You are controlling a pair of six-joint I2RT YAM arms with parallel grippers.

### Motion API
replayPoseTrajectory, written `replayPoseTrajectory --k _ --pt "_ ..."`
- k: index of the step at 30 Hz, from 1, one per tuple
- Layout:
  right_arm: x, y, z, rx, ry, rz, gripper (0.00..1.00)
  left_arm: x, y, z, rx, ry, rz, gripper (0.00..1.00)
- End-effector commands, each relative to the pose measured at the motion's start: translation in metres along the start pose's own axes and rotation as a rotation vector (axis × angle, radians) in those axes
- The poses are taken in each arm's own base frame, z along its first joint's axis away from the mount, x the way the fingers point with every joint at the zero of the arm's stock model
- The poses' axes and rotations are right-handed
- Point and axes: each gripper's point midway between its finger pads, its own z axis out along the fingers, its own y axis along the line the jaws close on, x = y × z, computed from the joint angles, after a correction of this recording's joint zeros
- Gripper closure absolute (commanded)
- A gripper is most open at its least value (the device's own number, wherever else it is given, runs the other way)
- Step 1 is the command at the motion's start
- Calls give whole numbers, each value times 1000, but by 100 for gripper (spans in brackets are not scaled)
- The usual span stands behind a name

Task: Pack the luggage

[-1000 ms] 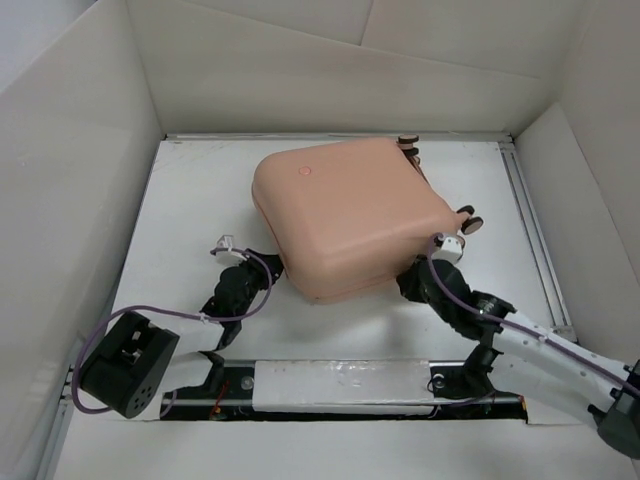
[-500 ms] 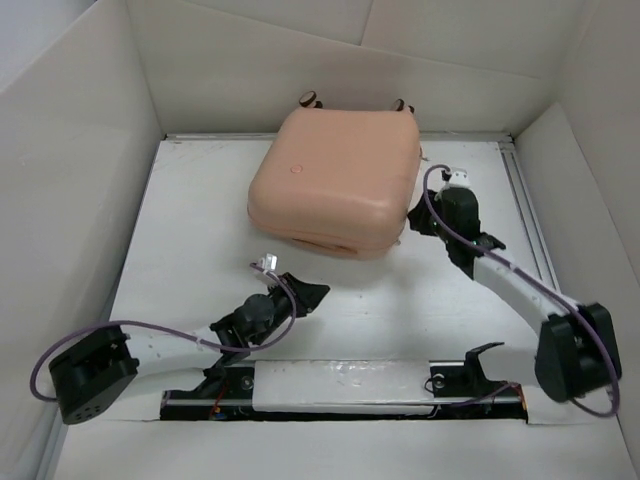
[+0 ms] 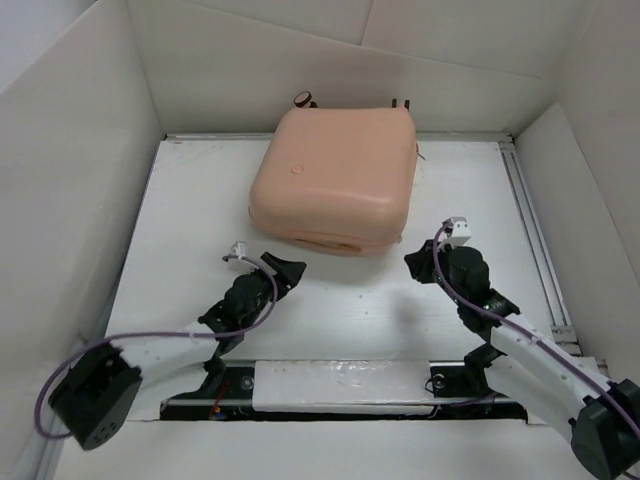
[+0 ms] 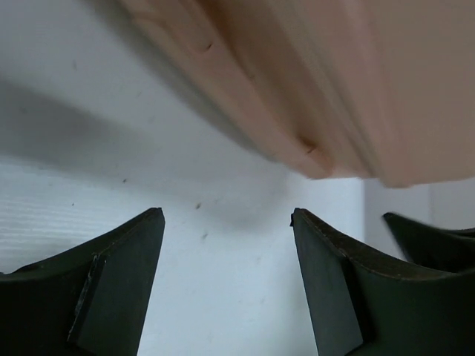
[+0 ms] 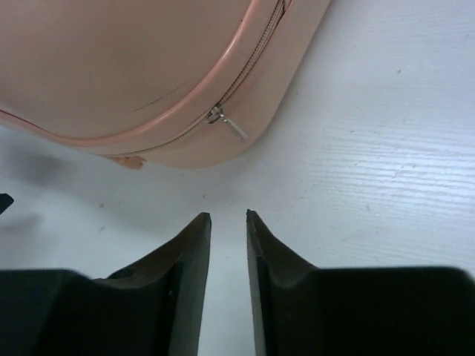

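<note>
Top external: fixed high, above and behind the arm bases at the bottom edge; looks down and forward, far enough to take in the whole table (image 3: 200, 220) and its white walls.
Left wrist: low and near the tabletop, facing forward between the wide-set fingers of the left gripper (image 4: 226, 215); very close to the luggage (image 4: 356, 89), whose underside fills the upper right.
Right wrist: low, tilted down, looking out between the narrowly parted fingers of the right gripper (image 5: 228, 215); close to a luggage corner with a zipper pull (image 5: 226, 122) at upper centre.
Shared: near side of the luggage and the table strip before it, in all three.
</note>
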Motion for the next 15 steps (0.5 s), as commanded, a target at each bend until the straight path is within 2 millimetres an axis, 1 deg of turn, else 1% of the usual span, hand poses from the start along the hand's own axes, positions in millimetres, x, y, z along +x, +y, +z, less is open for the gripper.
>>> replayPoseTrajectory --k 1,2,3,4,5,6,7,8,9,10,11,12,13,14,15 --pt "-19 4 8 -5 -61 -71 66 12 -40 18 96 88 -1 34" --pt "-20 4 10 -5 -62 -85 62 14 -40 24 82 95 3 35" --pt "-22 10 9 -33 -60 -99 57 20 -36 32 65 114 20 37" --pt "-25 15 11 -59 -73 -115 55 21 -39 36 69 112 8 37" --pt "-30 14 12 -64 -90 -134 54 18 -52 39 115 103 -3 37" --pt "-32 13 14 -66 -95 -131 53 20 -50 42 115 103 -3 38" --pt "-41 16 14 -85 -129 -141 53 20 -52 44 124 99 -19 38" --pt "-41 17 18 -99 -128 -149 53 22 -53 45 131 106 -31 38" --pt "-45 16 19 -109 -140 -146 53 21 -57 46 150 98 -36 38" --pt "-49 24 20 -151 -158 -158 53 23 -54 49 143 101 -34 38" --pt "-53 26 21 -169 -171 -158 53 23 -55 50 151 97 -36 38" --pt "-50 25 23 -185 -174 -158 53 22 -57 49 171 88 -51 38" --pt "-42 27 22 -218 -170 -162 53 22 -54 53 160 79 -59 38" --pt "-49 25 23 -217 -205 -162 51 23 -48 53 148 74 -58 38" --pt "-45 25 24 -225 -204 -184 50 20 -45 58 133 61 -58 38"
